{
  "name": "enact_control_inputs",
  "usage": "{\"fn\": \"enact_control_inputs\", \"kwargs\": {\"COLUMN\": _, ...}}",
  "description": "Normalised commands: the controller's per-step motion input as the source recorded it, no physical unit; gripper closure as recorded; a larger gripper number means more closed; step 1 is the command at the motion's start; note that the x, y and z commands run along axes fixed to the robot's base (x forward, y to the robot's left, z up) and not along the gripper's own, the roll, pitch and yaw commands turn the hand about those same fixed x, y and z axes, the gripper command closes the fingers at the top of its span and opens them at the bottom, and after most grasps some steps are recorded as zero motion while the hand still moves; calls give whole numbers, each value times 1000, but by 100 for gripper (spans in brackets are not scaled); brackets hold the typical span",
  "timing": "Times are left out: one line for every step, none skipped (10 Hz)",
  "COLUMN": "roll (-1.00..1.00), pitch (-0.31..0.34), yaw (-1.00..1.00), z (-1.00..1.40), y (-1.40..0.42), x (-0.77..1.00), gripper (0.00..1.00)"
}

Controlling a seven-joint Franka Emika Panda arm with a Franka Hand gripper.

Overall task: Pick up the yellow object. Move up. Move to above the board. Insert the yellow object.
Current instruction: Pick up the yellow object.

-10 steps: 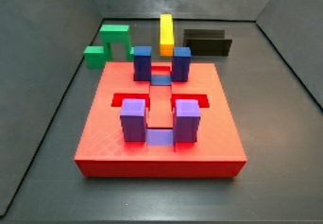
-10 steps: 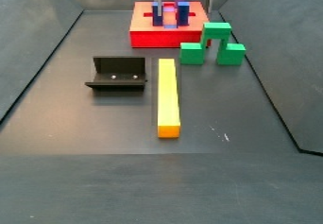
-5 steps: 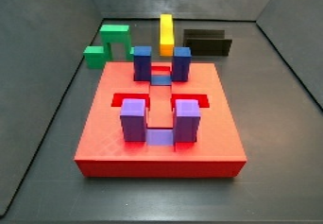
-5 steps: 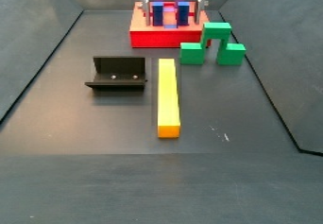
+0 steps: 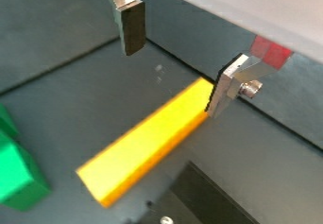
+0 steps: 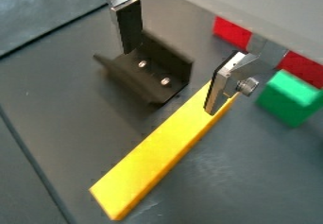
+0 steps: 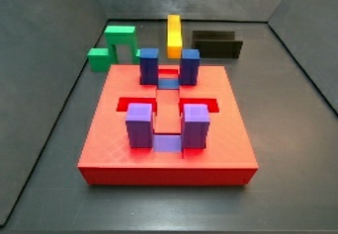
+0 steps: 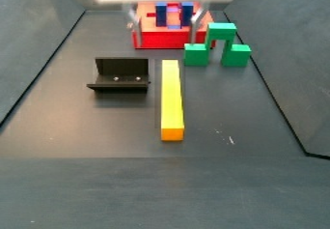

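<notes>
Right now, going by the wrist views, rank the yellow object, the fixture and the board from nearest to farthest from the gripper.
The gripper hangs open above the floor.
1. The yellow object: one end lies under a finger.
2. The fixture: just beside the bar, below the other finger.
3. The board: farthest, only a red corner showing beyond the fingers.

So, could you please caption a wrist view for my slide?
Open gripper hovers above the yellow object lying flat on the floor, nothing held.
</notes>
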Motion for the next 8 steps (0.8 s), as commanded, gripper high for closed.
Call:
{"fn": "enact_control_inputs", "kwargs": {"roll": 0, "pitch": 0, "yaw": 54, "z": -414, "y": 434, "x": 0, "gripper": 0}}
{"fn": "enact_control_inputs", "kwargs": {"roll": -37, "pitch": -4, "yaw": 0, "z": -334, "y": 400, "x": -109, "gripper": 0}}
{"fn": "enact_control_inputs", "kwargs": {"roll": -150, "pitch": -109, "yaw": -46, "z": -277, "y": 257, "x": -434, "gripper": 0}}
{"fn": "enact_control_inputs", "kwargs": {"roll": -214, "pitch": -196, "yaw": -71, "z": -171, "y": 154, "x": -420, "gripper": 0}}
{"fn": "enact_control_inputs", "kwargs": {"roll": -234, "pitch": -189, "yaw": -126, "z": -177, "y": 66, "x": -251, "gripper": 0}}
{"fn": "enact_control_inputs", "kwargs": {"roll": -347, "pitch": -214, "yaw": -123, "z": -100, "y": 117, "x": -111, "gripper": 0}}
{"fn": "enact_control_inputs", "kwargs": {"roll": -343, "pitch": -244, "yaw": -120, "z": -97, "y": 40, "x": -71, "gripper": 0}}
{"fn": "enact_control_inputs", "kwargs": {"roll": -229, "pitch": -213, "yaw": -134, "z": -189, "y": 0, "x": 0, "gripper": 0}}
